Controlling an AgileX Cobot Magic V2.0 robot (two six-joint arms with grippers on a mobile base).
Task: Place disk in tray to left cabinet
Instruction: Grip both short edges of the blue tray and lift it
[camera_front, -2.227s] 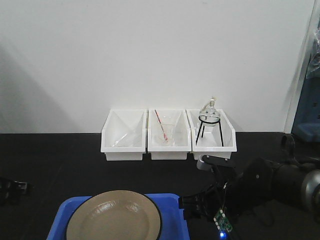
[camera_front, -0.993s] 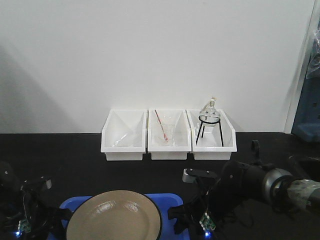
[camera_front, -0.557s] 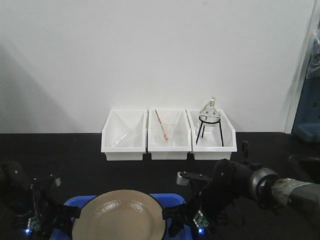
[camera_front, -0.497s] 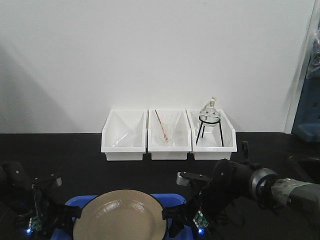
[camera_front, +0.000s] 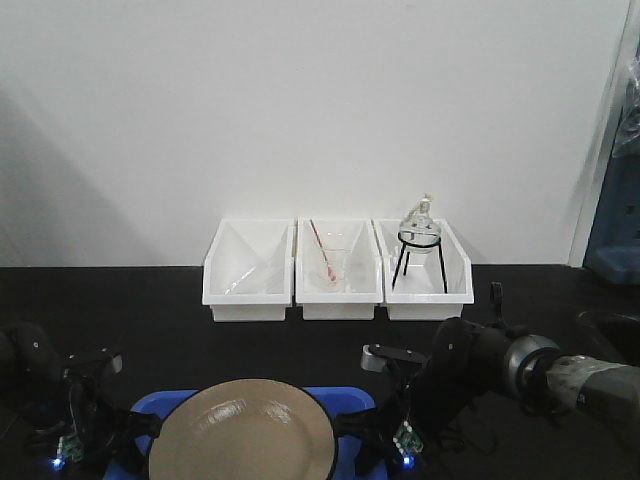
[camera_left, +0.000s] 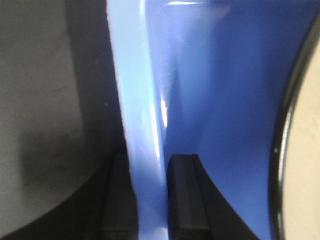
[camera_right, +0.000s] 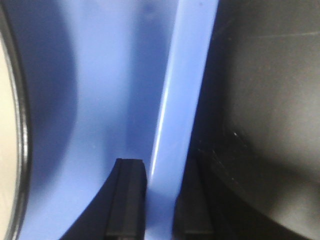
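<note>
Since the earliest frame, both arms have come in to the short sides of the tray (camera_front: 345, 398); the left gripper (camera_front: 138, 443) was then far off at the table's (camera_front: 250, 340) left edge. The front view now shows the tray at the near edge of the black table, with the disk (camera_front: 243, 432) lying flat in it and one gripper at each end, but not how the fingers stand. The wrist views show that. The left fingers (camera_left: 187, 195) sit astride the tray's left lip, one inside and one outside, pressed on it. The right gripper (camera_front: 352, 445) pinches the right lip with its fingers (camera_right: 129, 195) in the same way. Both wrist views catch the disk's dark rim and part of its tan face. Behind, three white bins (camera_front: 338, 270) stand in a row.
</note>
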